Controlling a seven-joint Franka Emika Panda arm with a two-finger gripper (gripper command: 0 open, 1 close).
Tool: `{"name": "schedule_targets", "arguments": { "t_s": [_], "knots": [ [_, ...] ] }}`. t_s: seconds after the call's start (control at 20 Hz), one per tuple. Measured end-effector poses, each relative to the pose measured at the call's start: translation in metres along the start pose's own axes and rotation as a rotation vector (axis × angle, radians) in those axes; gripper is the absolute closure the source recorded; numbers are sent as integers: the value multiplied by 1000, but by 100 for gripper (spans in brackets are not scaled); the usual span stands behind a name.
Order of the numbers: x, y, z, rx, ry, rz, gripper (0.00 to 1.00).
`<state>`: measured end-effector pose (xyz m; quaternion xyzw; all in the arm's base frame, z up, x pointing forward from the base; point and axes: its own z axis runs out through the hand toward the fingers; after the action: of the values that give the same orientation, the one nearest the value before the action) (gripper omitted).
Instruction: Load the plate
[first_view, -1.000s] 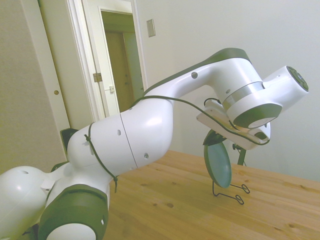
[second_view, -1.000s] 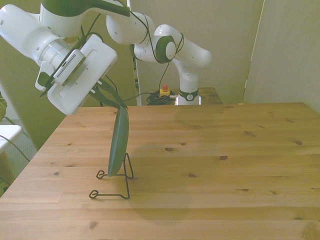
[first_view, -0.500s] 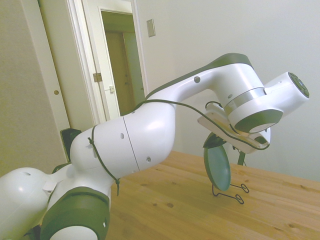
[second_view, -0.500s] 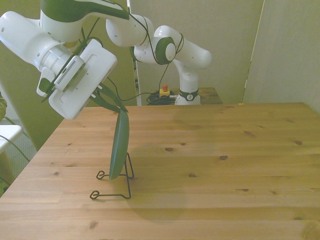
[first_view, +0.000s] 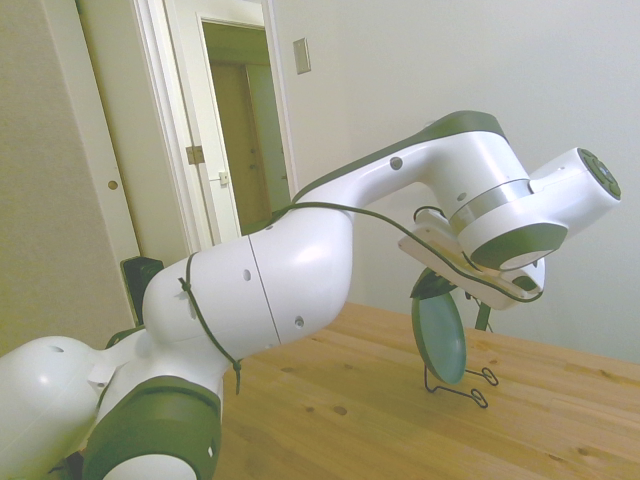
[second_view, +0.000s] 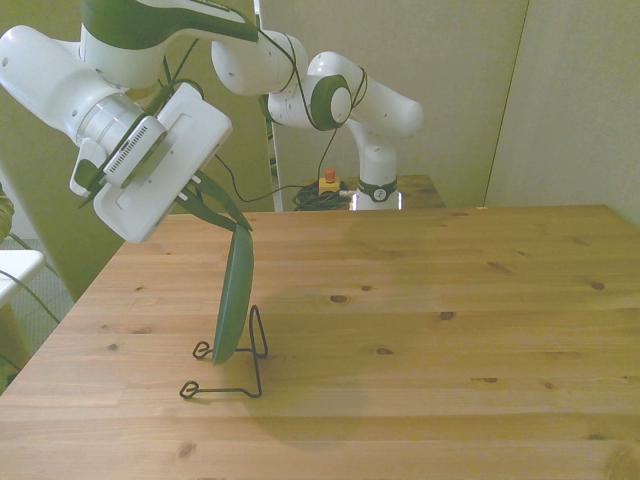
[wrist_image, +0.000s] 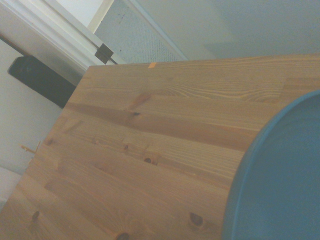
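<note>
The teal-green plate (second_view: 236, 298) stands on edge, nearly upright, with its lower rim at the black wire stand (second_view: 226, 384) on the front view's left part of the table. My gripper (second_view: 238, 220) comes down from above at a slant and is shut on the plate's top rim. In the side view the plate (first_view: 443, 336) hangs under the wrist, its face toward the camera, and the wire stand (first_view: 468, 388) sits under its lower edge. In the wrist view the plate (wrist_image: 282, 180) shows as a blue-green curve from close by.
The wooden table (second_view: 430, 330) stretches wide toward the front view's right. Its left edge (second_view: 60, 320) runs close beside the stand. My white arm's base stands behind the far edge, and a doorway (first_view: 235, 120) lies behind the side view's arm.
The gripper has carried the plate a little lower, and its bottom rim now sits deeper between the stand's wires. The wrist has shifted slightly with it.
</note>
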<state>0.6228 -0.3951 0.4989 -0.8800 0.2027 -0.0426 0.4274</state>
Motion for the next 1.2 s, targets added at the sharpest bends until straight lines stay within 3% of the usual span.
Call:
{"name": "schedule_targets", "arguments": {
  "t_s": [1.2],
  "knots": [
    [4, 16, -1, 3, 13, 32, 100]
  ]
}}
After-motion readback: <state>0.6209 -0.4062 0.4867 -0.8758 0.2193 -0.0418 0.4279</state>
